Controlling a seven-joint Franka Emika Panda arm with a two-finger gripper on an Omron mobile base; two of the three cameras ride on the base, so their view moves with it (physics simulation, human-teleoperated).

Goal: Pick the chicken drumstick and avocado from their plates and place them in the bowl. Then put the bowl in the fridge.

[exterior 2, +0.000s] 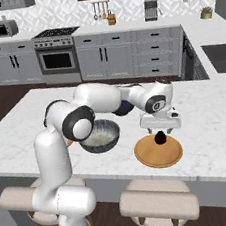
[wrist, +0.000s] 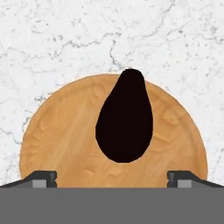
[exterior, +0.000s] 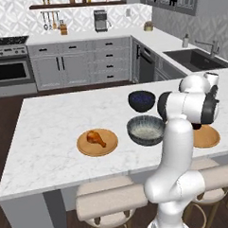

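Note:
The dark avocado (wrist: 124,118) lies on the right-hand wooden plate (wrist: 57,140) near the island's front edge. My gripper (wrist: 113,179) hangs open just above it, a fingertip to either side of the fruit (exterior 2: 160,137) and nothing between them. In the right base view the gripper (exterior 2: 161,131) is over that plate (exterior 2: 156,157). The chicken drumstick (exterior: 96,137) rests on the left plate (exterior: 109,145). Between the two plates stands the grey speckled bowl (exterior: 145,130), also (exterior 2: 100,136). The right plate (exterior: 207,138) is partly hidden by my arm in the left base view. The fridge is out of view.
A glossy navy bowl (exterior: 141,100) sits just behind the grey bowl. Padded stools (exterior: 108,201) stand under the island's front edge. Cabinets, a stove (exterior: 9,64) and a sink (exterior: 196,59) line the far counters.

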